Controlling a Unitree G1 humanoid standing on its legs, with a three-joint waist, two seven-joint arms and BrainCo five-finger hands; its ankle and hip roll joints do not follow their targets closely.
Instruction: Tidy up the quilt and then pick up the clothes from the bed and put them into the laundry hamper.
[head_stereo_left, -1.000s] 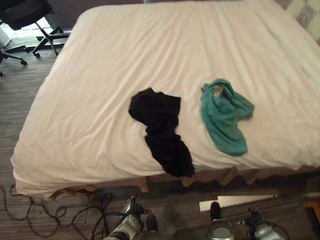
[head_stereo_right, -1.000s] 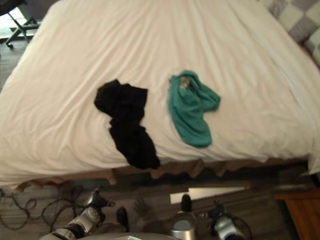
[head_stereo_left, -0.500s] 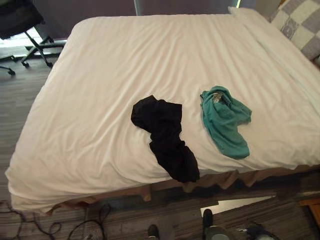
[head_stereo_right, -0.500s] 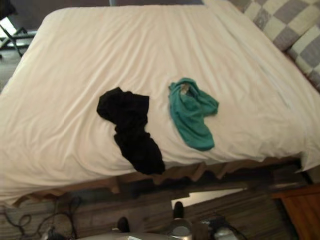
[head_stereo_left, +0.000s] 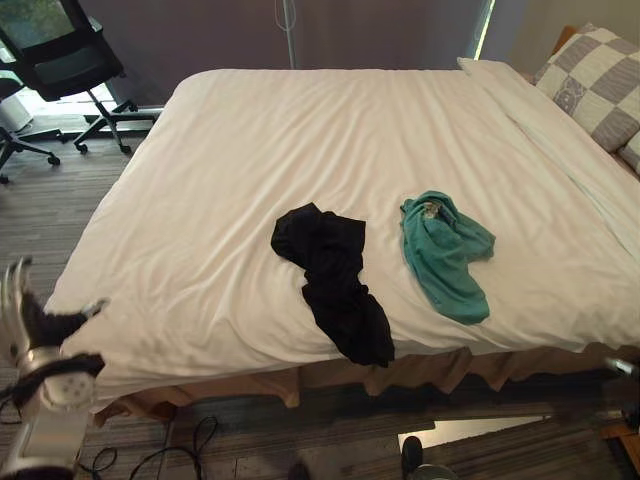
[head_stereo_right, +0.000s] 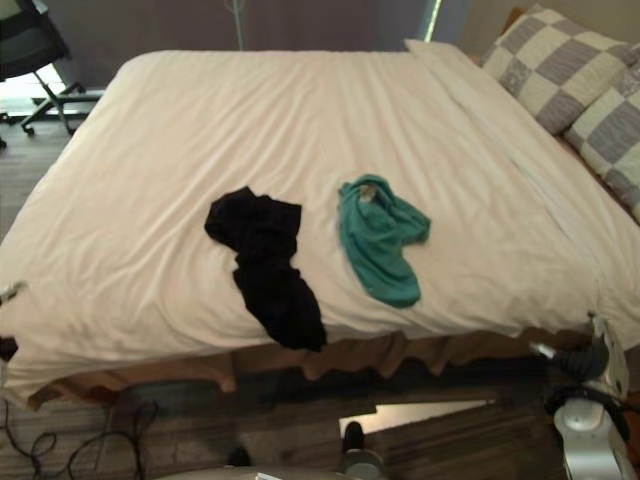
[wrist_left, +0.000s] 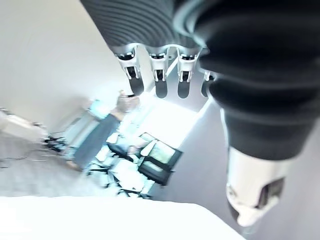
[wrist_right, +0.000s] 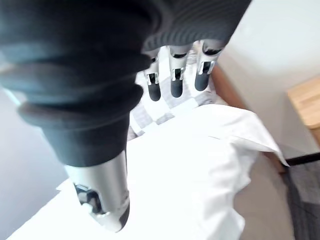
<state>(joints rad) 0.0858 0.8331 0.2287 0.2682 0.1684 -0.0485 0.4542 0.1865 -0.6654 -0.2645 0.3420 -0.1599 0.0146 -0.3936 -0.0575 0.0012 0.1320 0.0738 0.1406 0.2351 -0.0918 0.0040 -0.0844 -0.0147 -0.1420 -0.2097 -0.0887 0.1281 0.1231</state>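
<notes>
Left eye view shows the quilt (head_stereo_left: 250, 190) spread over the bed, a black garment (head_stereo_left: 332, 280) and a green one (head_stereo_left: 445, 250) near its front edge. Left hand (head_stereo_left: 35, 330) and right hand (head_stereo_right: 590, 365) flank the corners, fingers straight and empty. Probably the quilt step is ending; next, reaching for the clothes

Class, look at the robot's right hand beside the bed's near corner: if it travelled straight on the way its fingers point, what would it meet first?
Most likely the white quilt: the right hand is open, its fingers aimed over the bed's corner towards the checked pillows beyond. Depth is unclear.
</notes>
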